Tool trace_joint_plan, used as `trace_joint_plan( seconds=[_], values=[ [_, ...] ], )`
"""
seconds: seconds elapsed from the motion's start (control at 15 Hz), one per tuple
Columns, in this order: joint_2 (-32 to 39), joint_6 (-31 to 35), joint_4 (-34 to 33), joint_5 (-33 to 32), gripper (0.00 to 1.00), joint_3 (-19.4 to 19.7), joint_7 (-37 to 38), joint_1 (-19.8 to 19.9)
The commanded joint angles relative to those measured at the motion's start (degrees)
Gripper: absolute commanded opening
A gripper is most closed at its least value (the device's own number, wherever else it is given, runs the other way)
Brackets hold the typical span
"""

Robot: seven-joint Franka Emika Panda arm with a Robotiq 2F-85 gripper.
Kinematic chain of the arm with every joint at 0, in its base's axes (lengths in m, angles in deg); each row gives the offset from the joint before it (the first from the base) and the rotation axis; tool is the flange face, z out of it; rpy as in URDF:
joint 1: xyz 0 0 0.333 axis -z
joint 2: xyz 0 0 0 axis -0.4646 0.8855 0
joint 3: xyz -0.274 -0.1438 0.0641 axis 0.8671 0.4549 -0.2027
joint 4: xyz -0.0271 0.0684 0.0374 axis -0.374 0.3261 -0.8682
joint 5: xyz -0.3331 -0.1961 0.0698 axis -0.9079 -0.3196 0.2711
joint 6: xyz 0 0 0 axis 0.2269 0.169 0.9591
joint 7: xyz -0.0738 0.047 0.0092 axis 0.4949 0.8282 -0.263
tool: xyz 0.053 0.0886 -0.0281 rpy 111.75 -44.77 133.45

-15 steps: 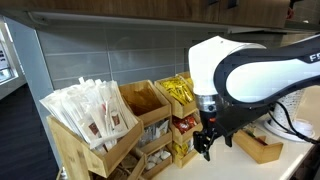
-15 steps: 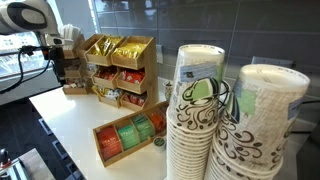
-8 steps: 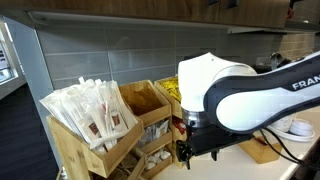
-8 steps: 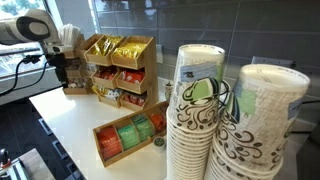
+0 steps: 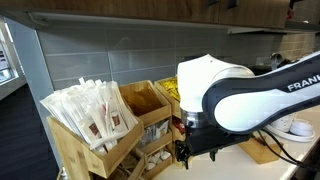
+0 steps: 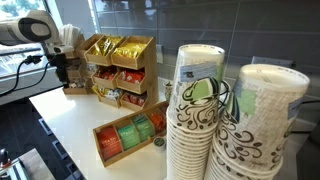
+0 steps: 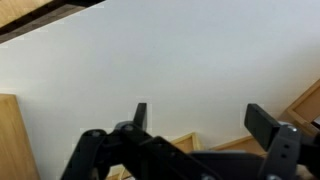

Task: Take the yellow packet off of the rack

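The rack (image 6: pixel 118 78) is a light wooden tiered stand on the white counter against the tiled wall; it also shows in an exterior view (image 5: pixel 150 103). Yellow packets (image 6: pixel 128 47) fill its top bins, and a few show beside the arm (image 5: pixel 170 90). My gripper (image 6: pixel 57 68) hangs beside the rack's end, well above the counter, and in an exterior view (image 5: pixel 190 150) it sits in front of the lower bins. In the wrist view the fingers (image 7: pixel 200 120) are spread wide with nothing between them, and wooden edges (image 7: pixel 305 100) show past them.
A bin of wrapped sticks (image 5: pixel 92 112) stands at the near end of the rack. A low wooden tray (image 6: pixel 128 138) of tea packets lies on the counter, and it also shows in an exterior view (image 5: pixel 262 148). Tall paper cup stacks (image 6: pixel 200 110) stand near the camera.
Over the last second the arm swung down and along the rack's front, closer to it. In the last half second nothing has visibly moved. The gripper stays open.
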Motion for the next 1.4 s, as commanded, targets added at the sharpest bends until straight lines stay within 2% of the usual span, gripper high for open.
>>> trace_joint_plan(
  seconds=[0.0,0.2,0.53,1.33],
  values=[
    [1.0,7.3,1.7,-1.3,1.0,1.1,2.1,-0.6],
    [2.0,14.6,3.3,-3.2,1.0,1.1,4.2,-0.1],
    [3.8,21.1,5.8,-8.1,1.0,1.3,10.5,0.7],
    [5.6,24.7,6.6,-21.7,1.0,0.9,30.4,1.2]
  ],
)
